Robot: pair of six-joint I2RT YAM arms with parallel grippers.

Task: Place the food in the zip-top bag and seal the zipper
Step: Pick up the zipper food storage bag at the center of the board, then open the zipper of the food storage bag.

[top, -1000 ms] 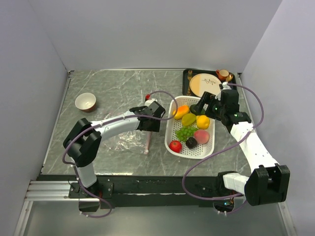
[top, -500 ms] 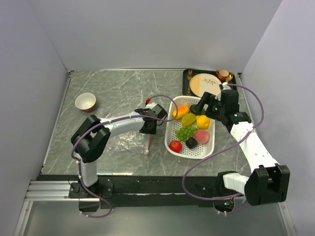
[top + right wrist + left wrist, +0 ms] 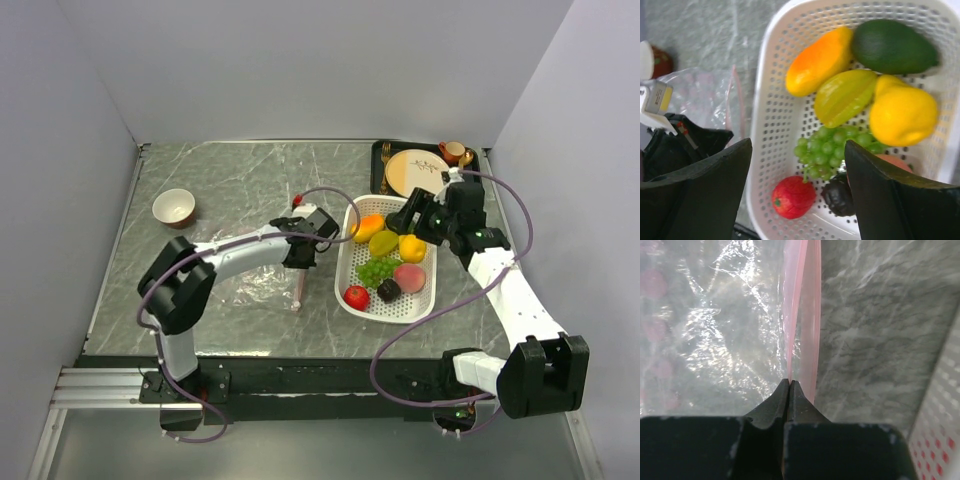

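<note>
Left tool is clamped on the zipper, whose long axis runs parallel to the basket, just left of it. The zip-top bag lies flat further left. Right tool, fingers apart and holding nothing, hangs over the food inside the basket and is judged the nearer arm to it.

eight toy fruits, one basket, one bag, one bowl, one plate.

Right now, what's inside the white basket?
The basket holds a mango, avocado, yellow-green fruit, lemon, grapes, peach, tomato and small dark piece. Anything beneath them is covered.
</note>
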